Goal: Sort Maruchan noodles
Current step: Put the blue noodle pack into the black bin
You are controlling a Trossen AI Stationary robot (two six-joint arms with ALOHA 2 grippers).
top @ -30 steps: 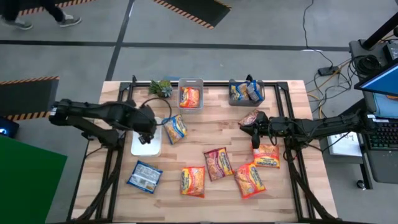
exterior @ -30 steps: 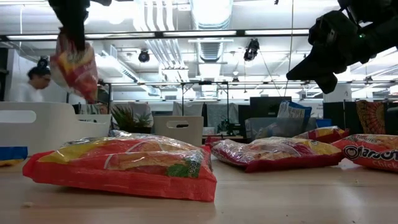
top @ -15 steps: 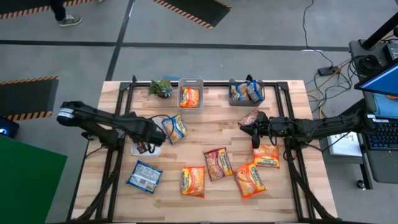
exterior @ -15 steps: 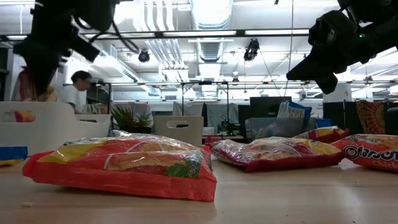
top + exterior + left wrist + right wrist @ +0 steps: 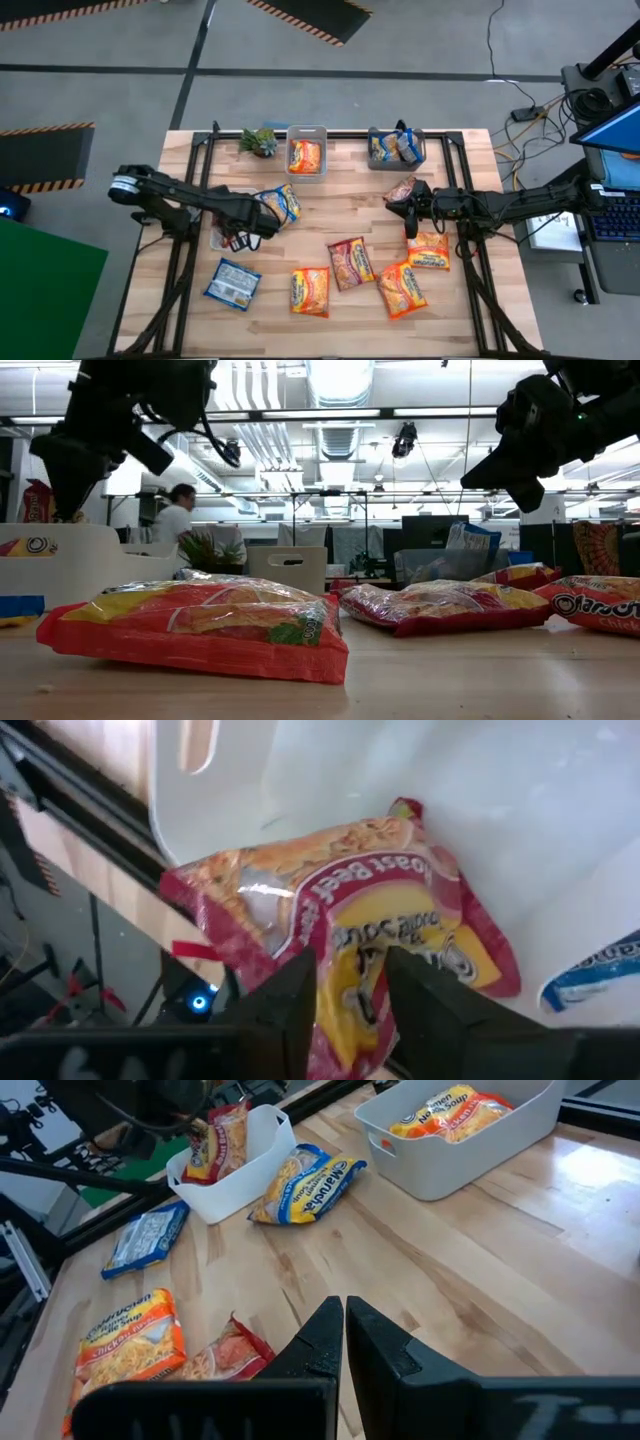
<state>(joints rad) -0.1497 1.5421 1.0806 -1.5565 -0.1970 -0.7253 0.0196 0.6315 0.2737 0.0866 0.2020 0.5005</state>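
- Risk: the red-pink packet [image 5: 350,920], being released by the left gripper [image 5: 345,982] fingers inside the white bin [image 5: 520,810] at nine o'clock on the table [image 5: 340,215], could be snagged on the rim.
- Crinkly, slippery film is seen; loose packets [image 5: 350,262] lie mid-table.
- The right gripper [image 5: 343,1325], at three o'clock, is pressed closed, empty.

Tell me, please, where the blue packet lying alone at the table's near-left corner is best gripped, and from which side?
The blue packet lies flat on the table, slightly rotated, apart from the others. I would come straight down from above and pinch across its narrower width near the middle, jaws turned to match its tilt. The crinkly film probably bunches, so a crimped end seam is an alternative.
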